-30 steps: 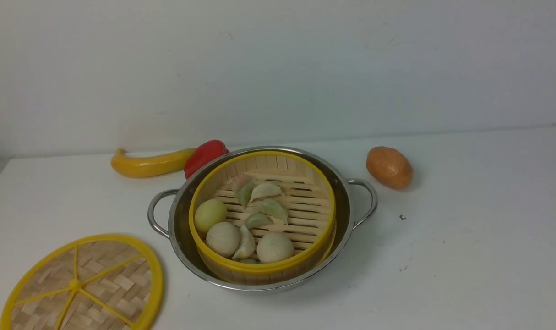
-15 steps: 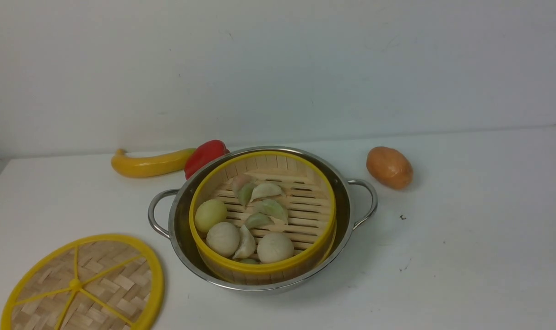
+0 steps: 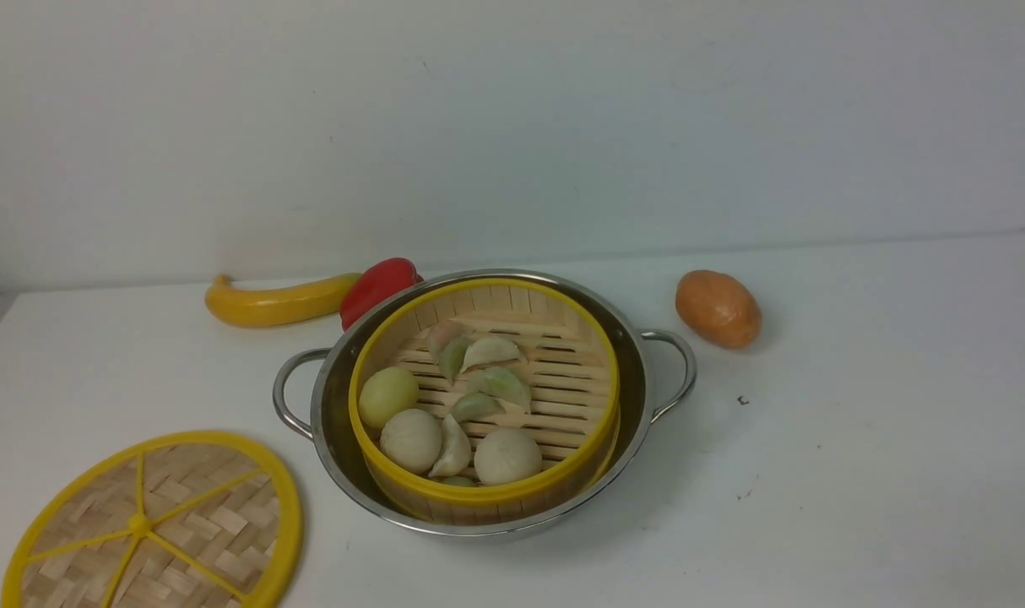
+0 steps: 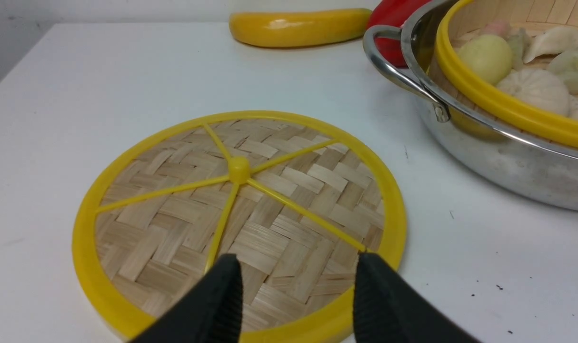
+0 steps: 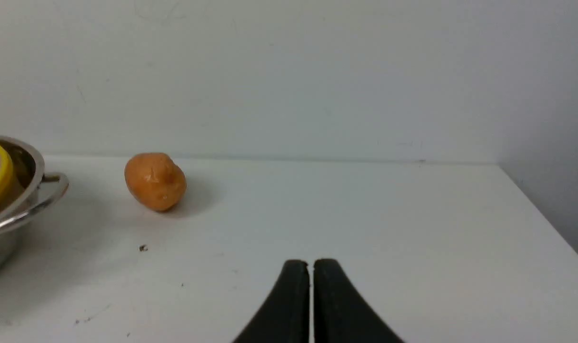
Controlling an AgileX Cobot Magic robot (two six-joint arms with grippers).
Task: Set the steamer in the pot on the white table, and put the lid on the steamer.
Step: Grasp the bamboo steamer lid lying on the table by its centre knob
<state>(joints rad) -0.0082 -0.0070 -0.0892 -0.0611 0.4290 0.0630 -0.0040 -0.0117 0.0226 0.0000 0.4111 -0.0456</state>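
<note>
The lid (image 3: pixel 151 523) lies flat on the white table (image 3: pixel 859 473) at the near left, apart from the pot, so the covering step is not yet done. The left gripper (image 4: pixel 297 267) hovers over the lid's near edge with its jaws spread wide and empty, apparently lined up to take the yellow rim. Farther back, a banana (image 3: pixel 276 300) and a red pepper (image 3: pixel 377 287) are mere clutter, the pepper close behind the pot. In the centre the steamer (image 3: pixel 479 492) sits inside the pot (image 3: pixel 327 422), its buns uncovered, ready for the lid. A potato (image 3: pixel 718 308) lies to the right, apart. The right gripper (image 5: pixel 310 264), jaws pressed together on nothing, is over bare table, still moving down toward it.
</note>
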